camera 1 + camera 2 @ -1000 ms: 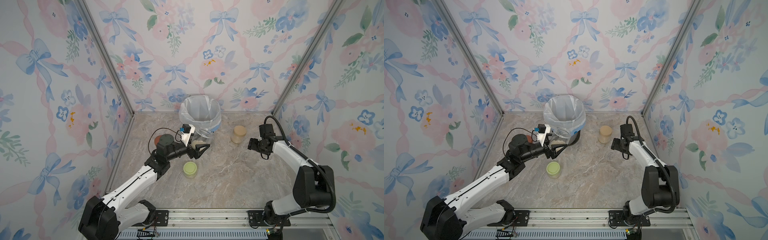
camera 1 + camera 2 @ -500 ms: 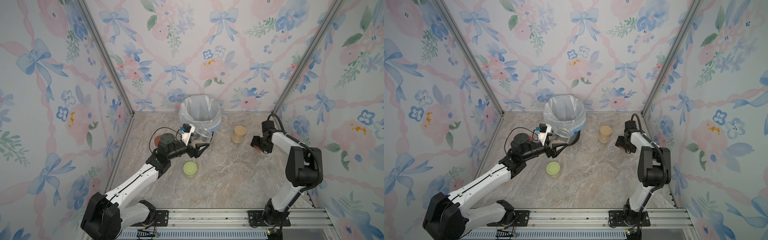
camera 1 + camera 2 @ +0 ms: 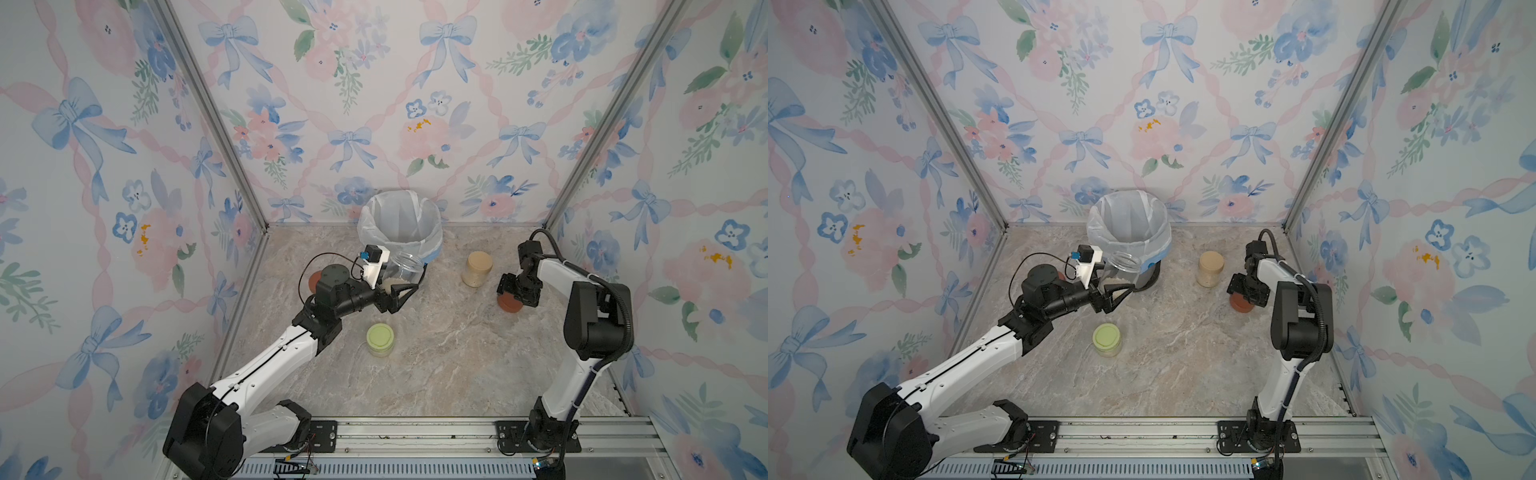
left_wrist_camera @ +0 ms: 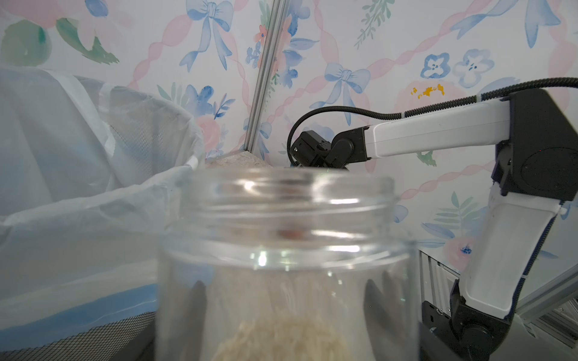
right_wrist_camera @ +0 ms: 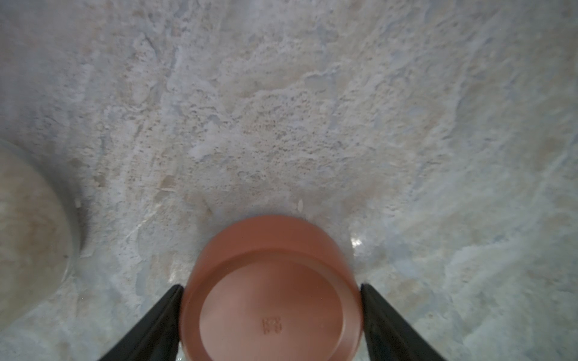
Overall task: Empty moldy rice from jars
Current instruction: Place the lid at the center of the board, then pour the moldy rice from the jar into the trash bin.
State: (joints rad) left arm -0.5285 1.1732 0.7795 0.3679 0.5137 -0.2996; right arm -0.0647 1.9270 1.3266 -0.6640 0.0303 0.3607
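My left gripper is shut on an open clear jar, held tilted beside the bin with moldy rice low inside it. On the table at the right lies a rust-red lid. My right gripper is over it, with a finger close against each side. A green-lidded jar and a beige-lidded jar stand shut. A rust-red-lidded jar is partly hidden behind my left arm.
The dark mesh bin with a white liner stands at the back middle, right next to the held jar. Floral walls close in the left, right and back sides. An aluminium rail runs along the front.
The right arm has folded upright and its gripper has come down with the rust-red lid onto the table. The left arm with the open jar has hardly moved.
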